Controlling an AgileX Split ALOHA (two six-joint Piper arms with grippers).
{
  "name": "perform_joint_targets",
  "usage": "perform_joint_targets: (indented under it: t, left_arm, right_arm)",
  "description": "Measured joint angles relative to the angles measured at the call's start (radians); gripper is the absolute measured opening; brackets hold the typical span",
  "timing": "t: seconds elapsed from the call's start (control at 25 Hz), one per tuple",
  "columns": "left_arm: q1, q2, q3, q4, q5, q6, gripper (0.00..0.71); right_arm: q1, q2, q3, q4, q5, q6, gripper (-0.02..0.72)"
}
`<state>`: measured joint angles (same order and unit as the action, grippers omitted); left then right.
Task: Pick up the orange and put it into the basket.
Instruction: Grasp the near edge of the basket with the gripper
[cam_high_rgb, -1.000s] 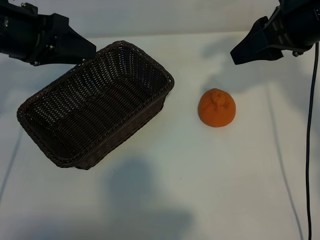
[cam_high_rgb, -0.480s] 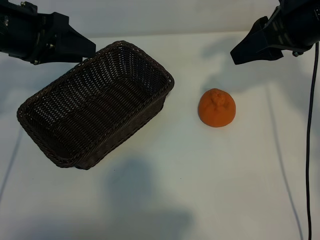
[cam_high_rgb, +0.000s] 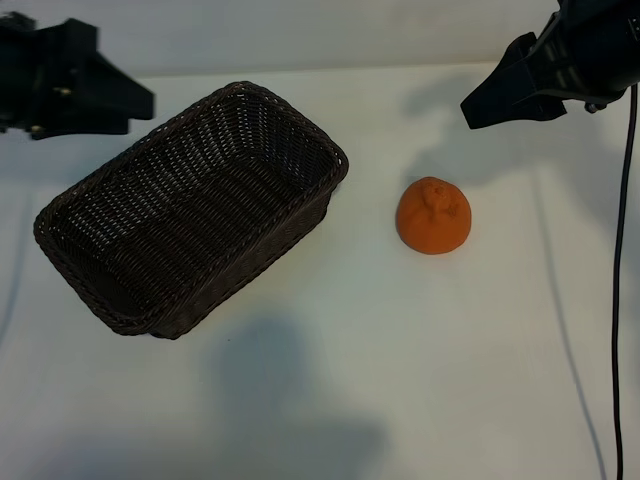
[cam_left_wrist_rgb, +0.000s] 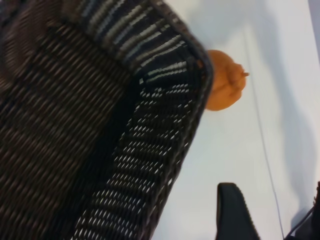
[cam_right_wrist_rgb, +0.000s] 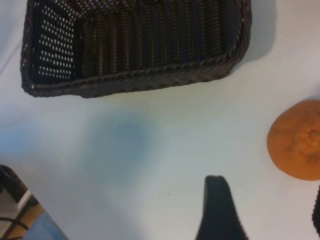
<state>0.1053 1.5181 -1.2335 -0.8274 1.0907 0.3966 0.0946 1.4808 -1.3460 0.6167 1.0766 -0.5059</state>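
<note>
White worktop (cam_high_rgb: 330, 400) carries the orange (cam_high_rgb: 434, 215) beside the empty basket (cam_high_rgb: 130, 320); nothing done yet. Left gripper (cam_high_rgb: 125, 100) and right gripper (cam_high_rgb: 482, 105) hover, jaws open, holding nothing.

The orange (cam_high_rgb: 433, 216) was bright orange; the wicker basket (cam_high_rgb: 120, 318) dark-brown open weave; the worktop (cam_high_rgb: 450, 380) white.

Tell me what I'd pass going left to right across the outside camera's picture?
Left gripper → basket → orange → right gripper → black cable down the right edge.
</note>
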Motion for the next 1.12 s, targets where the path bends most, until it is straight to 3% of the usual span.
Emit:
perform_joint_targets:
  t: [0.2,0.56,0.88,1.12]
  left_arm:
    - [0.081,0.0,0.0,0.019,0.077,-0.001,0.423]
    - [0.186,0.0,0.0,0.133,0.084,-0.079,0.423]
    - [0.195,0.0,0.0,0.267,0.084,-0.192,0.423]
    - [0.195,0.0,0.0,0.284,0.084,-0.233,0.423]
  right_arm:
    - [0.0,0.0,0.0,0.0,0.0,0.0,0.444]
    - [0.0,0.0,0.0,0.0,0.0,0.0,0.444]
    - [0.0,0.0,0.0,0.0,0.0,0.0,0.444]
    - [0.0,0.0,0.0,0.0,0.0,0.0,0.444]
